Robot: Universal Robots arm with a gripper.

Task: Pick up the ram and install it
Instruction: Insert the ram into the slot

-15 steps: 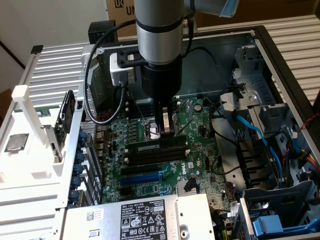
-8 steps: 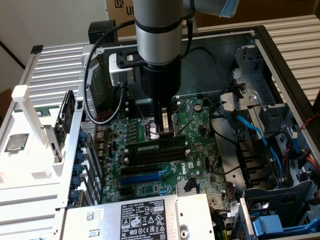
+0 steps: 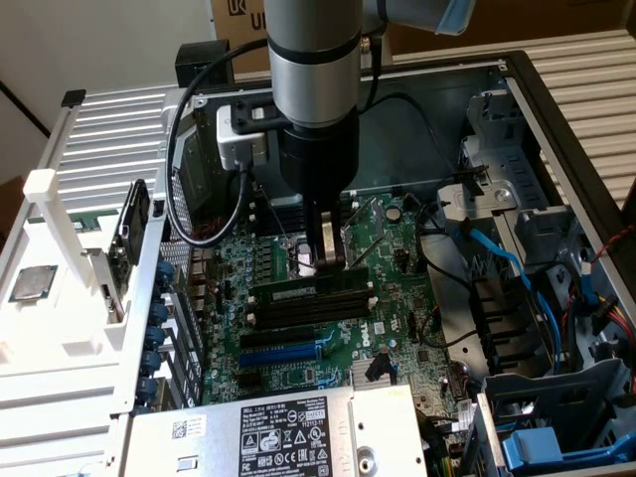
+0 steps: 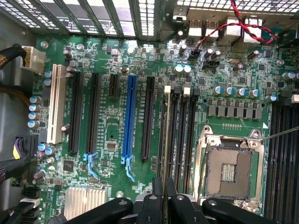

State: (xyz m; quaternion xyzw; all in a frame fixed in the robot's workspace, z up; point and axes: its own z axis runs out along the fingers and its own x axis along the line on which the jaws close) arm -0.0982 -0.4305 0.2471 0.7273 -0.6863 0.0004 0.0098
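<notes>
White plastic rack [image 3: 45, 199] stands outside the open case [image 3: 556, 109] at the exterior view's left, clear of the work. Further right the green motherboard [image 3: 388, 298] lies flat, so the arm hangs straight down over it. The gripper [image 3: 328, 260] is clenched on the ram [image 3: 296, 290], pinching its flat faces about mid-length, likely to keep it level. The stick stands on edge, lined up along the black memory slots [image 3: 318, 310], far of the blue expansion slot [image 3: 288, 353]. Which slot it is in, or whether it is seated, I cannot tell. Blue cables [image 3: 497, 260] lie right, well apart.
</notes>
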